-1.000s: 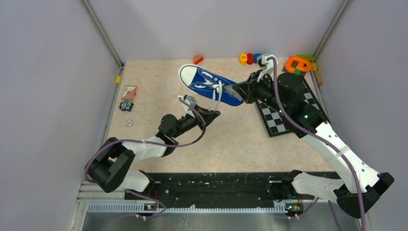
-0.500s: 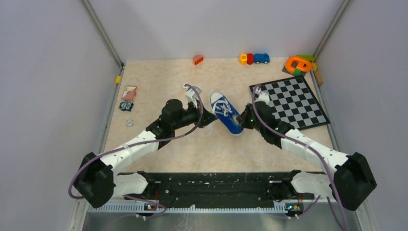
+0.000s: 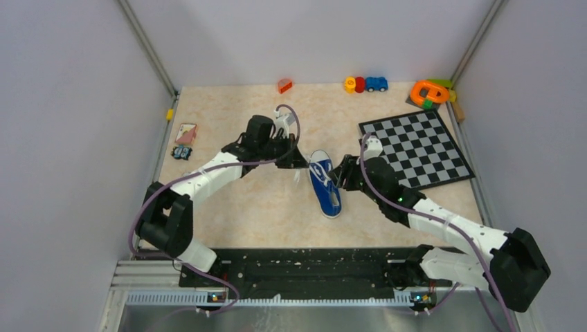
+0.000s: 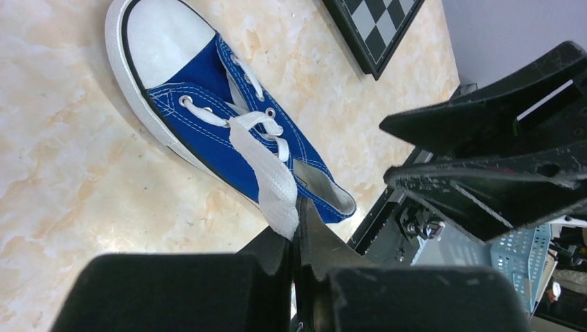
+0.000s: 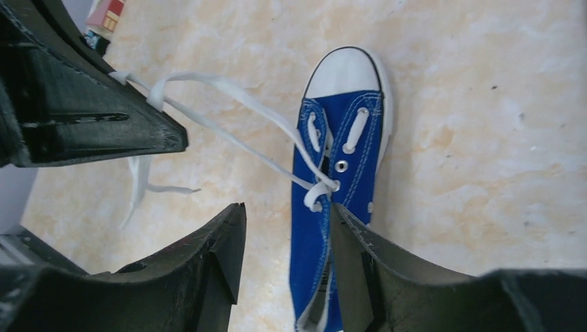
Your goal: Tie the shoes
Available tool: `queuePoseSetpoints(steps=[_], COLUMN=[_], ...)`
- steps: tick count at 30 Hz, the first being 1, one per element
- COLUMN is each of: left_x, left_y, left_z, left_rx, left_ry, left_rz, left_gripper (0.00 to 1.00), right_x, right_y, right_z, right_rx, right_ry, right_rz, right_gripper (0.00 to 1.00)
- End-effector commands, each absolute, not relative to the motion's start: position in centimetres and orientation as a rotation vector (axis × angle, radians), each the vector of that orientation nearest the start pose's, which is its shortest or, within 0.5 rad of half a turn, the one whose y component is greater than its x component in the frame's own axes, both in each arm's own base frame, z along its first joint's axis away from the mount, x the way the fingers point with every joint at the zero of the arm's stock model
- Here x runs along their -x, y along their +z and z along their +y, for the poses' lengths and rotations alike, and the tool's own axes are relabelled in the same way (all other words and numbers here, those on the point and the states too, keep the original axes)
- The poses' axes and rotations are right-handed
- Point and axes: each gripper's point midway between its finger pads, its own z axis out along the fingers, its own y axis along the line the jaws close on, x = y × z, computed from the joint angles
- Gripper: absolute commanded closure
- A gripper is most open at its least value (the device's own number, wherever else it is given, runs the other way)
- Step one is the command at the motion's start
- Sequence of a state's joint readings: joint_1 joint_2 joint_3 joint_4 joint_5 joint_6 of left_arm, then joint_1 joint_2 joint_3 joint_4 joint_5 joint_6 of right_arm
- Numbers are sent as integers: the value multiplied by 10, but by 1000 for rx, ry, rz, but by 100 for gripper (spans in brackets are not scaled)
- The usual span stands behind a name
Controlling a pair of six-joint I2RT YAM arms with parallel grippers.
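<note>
Left pincer is clamped on the white lace, which runs out to the blue shoe just beyond its tips. Right pincer stands parted and empty beside the shoe's laces; no knot shows, so the tying seems barely begun.

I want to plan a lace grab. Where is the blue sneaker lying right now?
In the top view the blue sneaker lies mid-table between the left gripper, pinching its lace, and the right gripper, left of the chessboard.
</note>
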State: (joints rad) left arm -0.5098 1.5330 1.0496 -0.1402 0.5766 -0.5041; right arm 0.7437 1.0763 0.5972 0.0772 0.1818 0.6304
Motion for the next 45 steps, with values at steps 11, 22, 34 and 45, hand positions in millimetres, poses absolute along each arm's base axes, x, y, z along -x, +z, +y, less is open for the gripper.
queuePoseSetpoints(steps=[11,22,34,45], left_x=[-274,-262,-252,-254], left_y=[209,229,262,269], left_z=[-312,-317,-319,-312], left_rx=[-623,-773,-805,-760], left_ry=[-1204,-1153,-1175,-1102], left_rz=[2296,2193,2166,2193], left_gripper=[100,100,100,99], right_x=[-291,-305,-301,-312], right_y=[206,213,204,232], right_z=[262,279,287,282], right_rx=[568,824,863,698], right_ry=[674,618,645,691], right_rz=[1772,1553,1388,1344], right_gripper=[47,49,60,100])
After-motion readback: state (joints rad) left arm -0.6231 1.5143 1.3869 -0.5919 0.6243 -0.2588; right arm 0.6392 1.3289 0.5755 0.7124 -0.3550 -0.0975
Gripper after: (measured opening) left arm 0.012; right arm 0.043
